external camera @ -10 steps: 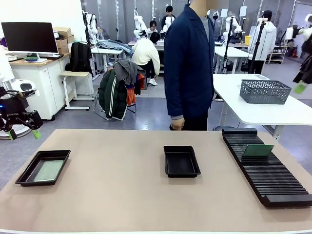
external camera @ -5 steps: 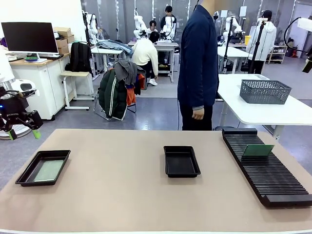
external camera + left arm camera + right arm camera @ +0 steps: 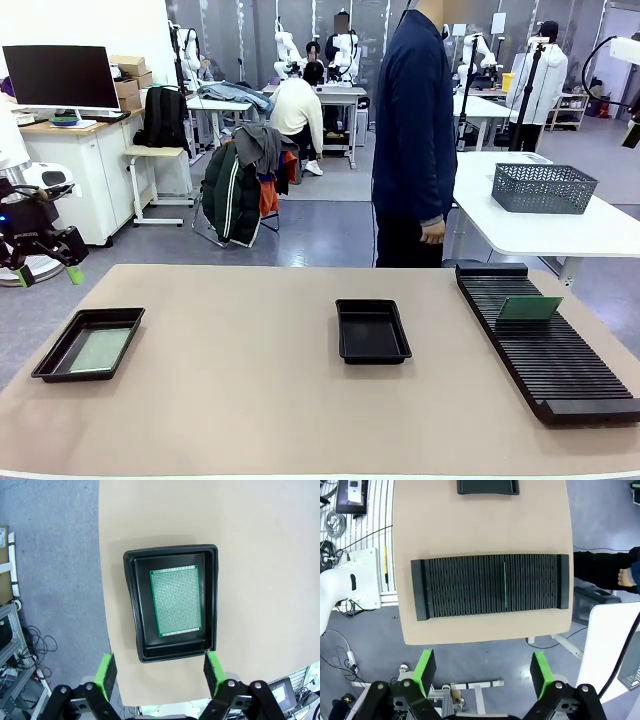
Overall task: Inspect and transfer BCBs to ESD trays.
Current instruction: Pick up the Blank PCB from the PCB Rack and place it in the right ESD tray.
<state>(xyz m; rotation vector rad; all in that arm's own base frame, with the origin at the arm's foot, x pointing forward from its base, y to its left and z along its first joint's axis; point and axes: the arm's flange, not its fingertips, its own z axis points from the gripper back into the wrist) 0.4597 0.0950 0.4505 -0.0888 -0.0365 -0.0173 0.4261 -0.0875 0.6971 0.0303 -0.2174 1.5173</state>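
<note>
Your left gripper (image 3: 161,669) gapes empty, facing the BCB (image 3: 176,601) in the left ESD tray (image 3: 134,605); right gripper (image 3: 482,669) likewise, facing the slotted rack (image 3: 465,586).

One pale green BCB (image 3: 176,601) is lying flat inside the black ESD tray (image 3: 134,610) sitting at the left edge of the table (image 3: 250,410). A second black tray (image 3: 372,332) is resting mid-table. Another BCB (image 3: 529,308) is standing on edge in the ribbed rack (image 3: 560,370) at the right.

Grey floor (image 3: 320,232), white table (image 3: 590,228), dark monitor (image 3: 60,76)
</note>
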